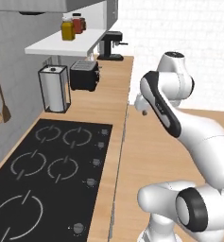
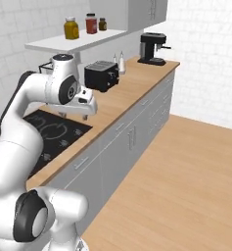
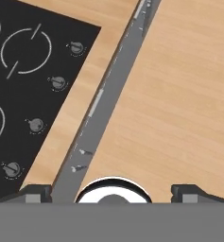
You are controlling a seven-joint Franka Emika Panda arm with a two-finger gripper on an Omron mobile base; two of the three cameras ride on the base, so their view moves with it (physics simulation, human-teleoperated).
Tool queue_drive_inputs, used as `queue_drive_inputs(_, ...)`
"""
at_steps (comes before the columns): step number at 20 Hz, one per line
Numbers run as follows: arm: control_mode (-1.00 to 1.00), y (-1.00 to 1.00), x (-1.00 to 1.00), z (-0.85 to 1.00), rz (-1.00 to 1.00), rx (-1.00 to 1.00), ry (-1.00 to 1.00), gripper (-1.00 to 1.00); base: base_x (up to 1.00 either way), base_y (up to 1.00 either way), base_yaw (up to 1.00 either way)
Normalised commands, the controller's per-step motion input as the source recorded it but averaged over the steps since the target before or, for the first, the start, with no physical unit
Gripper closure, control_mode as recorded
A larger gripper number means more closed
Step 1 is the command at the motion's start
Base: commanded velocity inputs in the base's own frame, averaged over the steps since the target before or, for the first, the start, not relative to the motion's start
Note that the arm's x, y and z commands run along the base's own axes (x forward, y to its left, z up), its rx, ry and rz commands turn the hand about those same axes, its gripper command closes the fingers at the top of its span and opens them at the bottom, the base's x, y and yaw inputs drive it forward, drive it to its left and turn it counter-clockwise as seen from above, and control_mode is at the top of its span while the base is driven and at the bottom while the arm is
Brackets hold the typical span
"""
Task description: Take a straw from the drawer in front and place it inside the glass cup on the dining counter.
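Claw (image 3: 111, 191) spread, empty, high above worktop (image 3: 92, 61) front edge beside hob (image 3: 23, 85).

You've got a black hob (image 1: 47, 175) set into the wood worktop (image 1: 111, 90) — toaster (image 1: 84, 74) beyond it. Coffee machine (image 2: 152, 48) stands at the far end, jars (image 2: 71, 28) on the shelf (image 2: 73, 41).

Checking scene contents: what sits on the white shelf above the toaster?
Three jars stand on the white shelf: a yellow jar, a red jar, a small dark jar. Nothing visibly hidden behind them.
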Motion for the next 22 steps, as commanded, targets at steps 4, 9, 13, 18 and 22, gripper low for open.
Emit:
queue_drive_inputs(4,-1.00,-0.90,0.11,-1.00,0.00,0.33,0.02,-1.00,0.00,0.00,0.00)
queue_drive_inputs(9,-1.00,-0.96,0.00,-1.00,0.00,0.49,0.03,-1.00,0.00,0.00,0.00)
queue_drive_inputs(13,-1.00,-0.36,0.01,-0.99,0.00,0.45,0.00,-1.00,0.00,0.00,0.00)
queue_drive_inputs(18,-1.00,0.06,0.22,-0.71,0.02,0.28,0.00,-1.00,0.00,0.00,0.00)
queue_drive_inputs(22,-1.00,0.35,0.13,-0.26,0.05,0.09,0.16,-1.00,0.00,0.00,0.00)
